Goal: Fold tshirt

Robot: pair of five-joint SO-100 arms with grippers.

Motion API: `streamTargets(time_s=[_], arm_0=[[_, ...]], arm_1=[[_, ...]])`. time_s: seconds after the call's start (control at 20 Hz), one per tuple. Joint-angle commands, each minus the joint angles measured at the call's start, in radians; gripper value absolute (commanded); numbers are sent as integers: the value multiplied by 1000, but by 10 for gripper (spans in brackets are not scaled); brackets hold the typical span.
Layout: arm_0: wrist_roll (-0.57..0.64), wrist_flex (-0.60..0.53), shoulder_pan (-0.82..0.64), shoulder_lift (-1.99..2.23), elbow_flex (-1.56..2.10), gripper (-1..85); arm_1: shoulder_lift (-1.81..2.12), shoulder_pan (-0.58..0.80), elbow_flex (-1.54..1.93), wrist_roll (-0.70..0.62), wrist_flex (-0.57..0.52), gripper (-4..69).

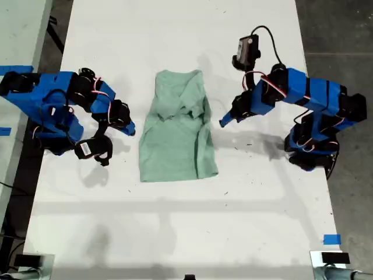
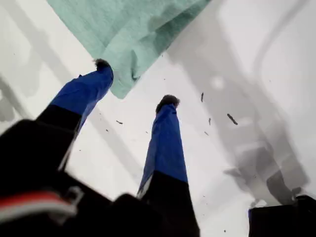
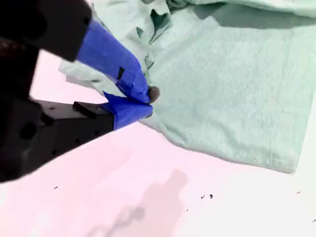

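1. Second arm, at the exterior view's left: it is bent tight at the elbow and low over the white worktop [image 1: 175, 233], with the forearm angled toward the cloth. My second pincer [image 1: 131, 128] is closed, its tips against the tshirt's near edge. I cannot tell whether any cloth is caught between them.
2. The tshirt [image 1: 175, 140], at mid-worktop between the arms: it lies as a narrow upright column, already folded lengthways. The sleeves are gathered in a rumpled bunch toward the exterior view's top, and the hem is flat toward the bottom.
3. First arm, at the exterior view's right: it is raised at the shoulder, with the forearm sloping down toward the cloth's other long edge. My first pincer [image 1: 223, 121] is parted wide and holds nothing. Its fingertips hover above the worktop, just off that edge of the cloth.
4. Step in hand, as judged: taking hold for the crosswise fold. To do it well:
   - Seat both pincers on the full stack of layers at matching points on the two edges.
   - Lift only slightly.
   - Carry the end over evenly, so the soft cloth does not drag or skew.
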Motion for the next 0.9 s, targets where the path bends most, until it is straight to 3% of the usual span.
streamTargets(time_s=[0.0,0.45,0.5,0.55,0.6,0.85], arm_0=[[9,-6,-12,57,-55,0],[0,-26,8,34,-57,0],[6,-26,11,31,-58,28],[25,-28,21,21,-71,196],[26,-15,29,9,-86,297],[-2,-23,72,-46,-97,318]], arm_1=[[60,-14,-6,-3,-26,219],[81,-34,21,15,-41,218],[81,-35,23,18,-43,218],[81,-37,25,20,-43,218],[83,-38,26,21,-43,218],[92,-44,34,32,-44,201]])
